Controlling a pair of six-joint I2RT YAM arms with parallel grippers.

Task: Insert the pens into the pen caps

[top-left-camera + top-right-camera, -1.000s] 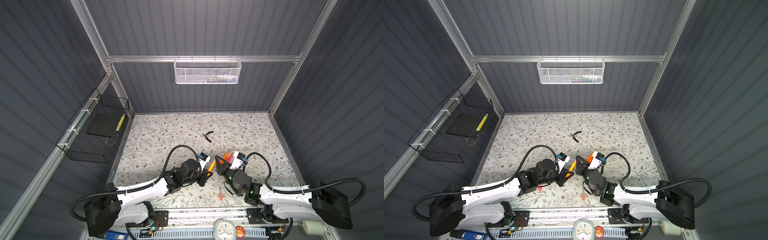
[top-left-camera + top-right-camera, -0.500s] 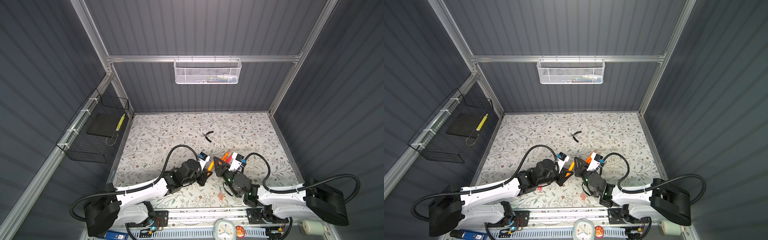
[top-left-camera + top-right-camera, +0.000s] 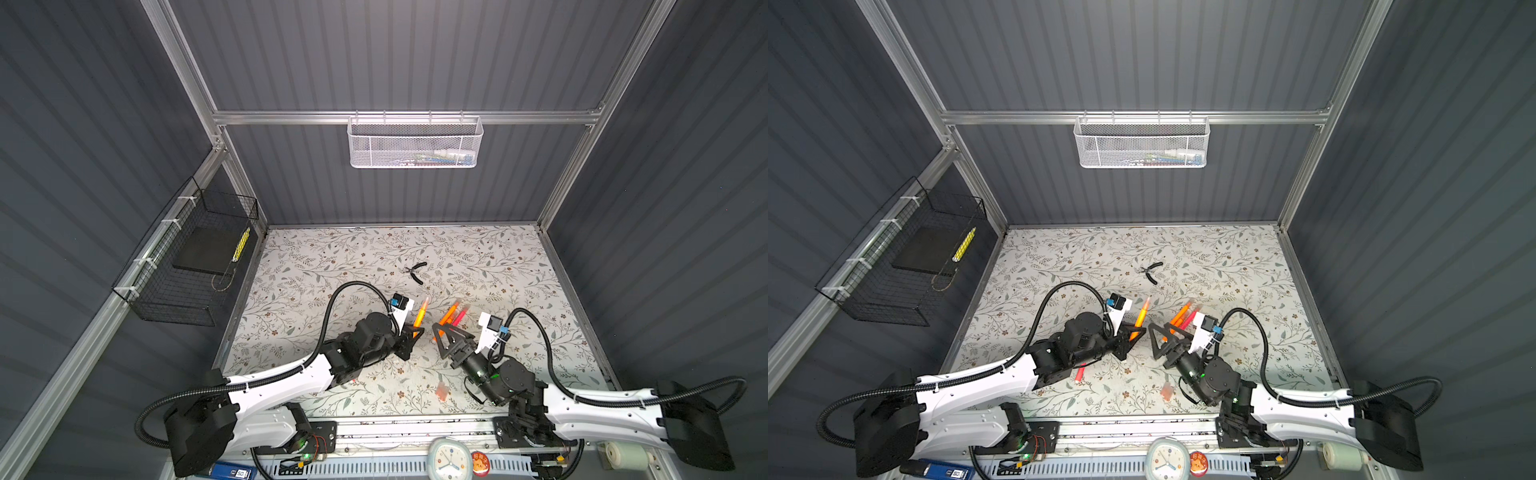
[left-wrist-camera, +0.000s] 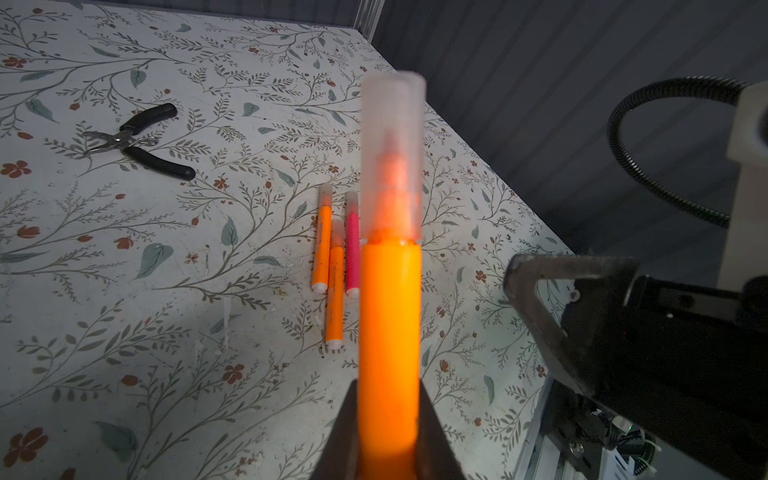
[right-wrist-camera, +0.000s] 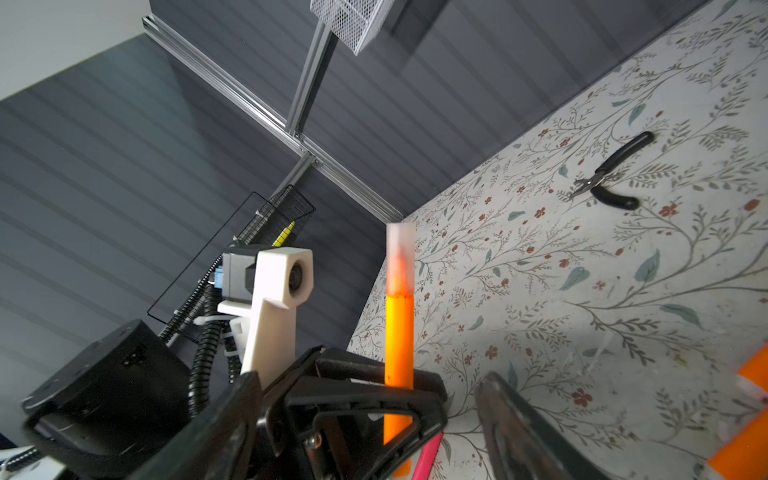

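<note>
Low in the middle of a top view, the left gripper [image 3: 414, 331] pinched a slim orange marker pen [image 3: 421, 312] wearing a translucent plastic cap [image 4: 392, 158], the right gripper [image 3: 452, 334] stood spread beside it, and a stray nudge from it could have knocked a loosely seated cap off.

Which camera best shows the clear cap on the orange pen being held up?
The left wrist view: the cap fills the middle, and the tip of the orange pen shows through it. The right wrist view shows it smaller, side-on. In both top views it is only a pale blur at the pen's end.
</note>
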